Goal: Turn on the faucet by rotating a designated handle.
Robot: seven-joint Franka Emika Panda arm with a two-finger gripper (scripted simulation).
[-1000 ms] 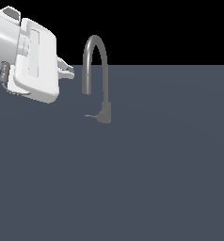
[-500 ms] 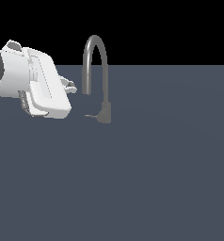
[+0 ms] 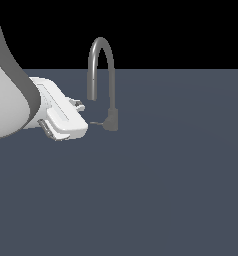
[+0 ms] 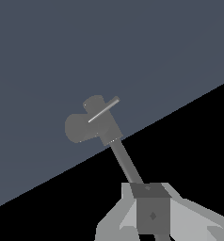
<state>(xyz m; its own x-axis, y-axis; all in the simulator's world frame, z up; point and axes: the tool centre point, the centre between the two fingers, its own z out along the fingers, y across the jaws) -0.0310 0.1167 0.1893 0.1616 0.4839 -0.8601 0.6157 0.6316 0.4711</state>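
you had the slim grey metal faucet (image 3: pixel 102 82) with its tall arched gooseneck spout standing on the flat dark grey-blue surface (image 3: pixel 166 175), toward the back and on the exterior view's left half. its short blocky base (image 3: pixel 111 119) sat on the surface, and the spout's open end hung down on the exterior view's left of that base. the tiny thin grey rod-like handle (image 3: pixel 95 122) stuck out sideways from the base toward the exterior view's left, close to level.

your big white robot arm (image 3: pixel 11 100) came in from the exterior view's left edge, and its white gripper (image 3: pixel 83 122) sat low, just beside the free tip of the handle. you could not tell from that view whether it touched the rod. the jaws stuck out past the gripper's own body there, but you could not tell whether they stood apart or together.

in the wrist view you saw the faucet (image 4: pixel 92 127) end on, with the handle (image 4: pixel 103 109) as a pale thin bar across the base, and grey gripper parts (image 4: pixel 151 214) at the frame's edge, showing the jaws closed together.
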